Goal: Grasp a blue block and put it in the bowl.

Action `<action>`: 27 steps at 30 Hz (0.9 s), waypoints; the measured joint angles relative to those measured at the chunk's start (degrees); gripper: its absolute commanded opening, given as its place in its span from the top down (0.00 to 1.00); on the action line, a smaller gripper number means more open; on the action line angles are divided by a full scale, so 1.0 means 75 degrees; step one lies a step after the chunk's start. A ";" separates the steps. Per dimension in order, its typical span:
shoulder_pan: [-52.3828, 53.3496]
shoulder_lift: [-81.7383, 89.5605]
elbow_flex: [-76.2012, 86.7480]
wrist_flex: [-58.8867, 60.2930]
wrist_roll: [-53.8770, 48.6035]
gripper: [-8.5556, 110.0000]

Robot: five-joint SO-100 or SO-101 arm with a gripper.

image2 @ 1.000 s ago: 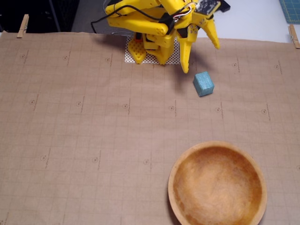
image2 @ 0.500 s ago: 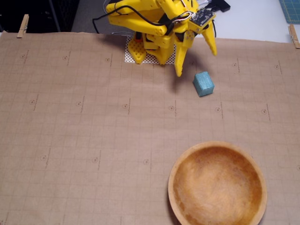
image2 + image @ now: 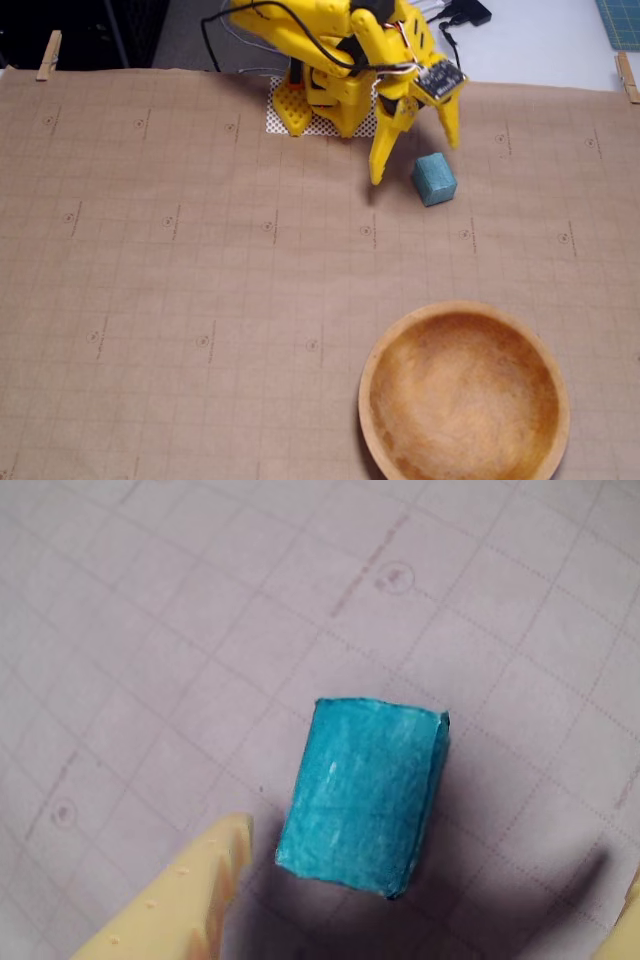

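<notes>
The yellow gripper (image 3: 415,160) hangs over the blue block (image 3: 434,179) with its two fingers spread wide apart, holding nothing. It looks that way because the fingers need room to go down on both sides of the block before they can squeeze it. The block sits on the brown paper (image 3: 200,260), close to the arm's base and well apart from the bowl (image 3: 464,392), which waits empty near the bottom edge. In the wrist view the block (image 3: 362,797) fills the middle, and one finger (image 3: 190,890) pokes in at the bottom left. The other finger is almost cut off at the right edge, so its tip is hard to see.
</notes>
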 measured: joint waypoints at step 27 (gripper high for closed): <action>-0.0480 -0.3691 -0.0352 -0.2754 0.0000 0.51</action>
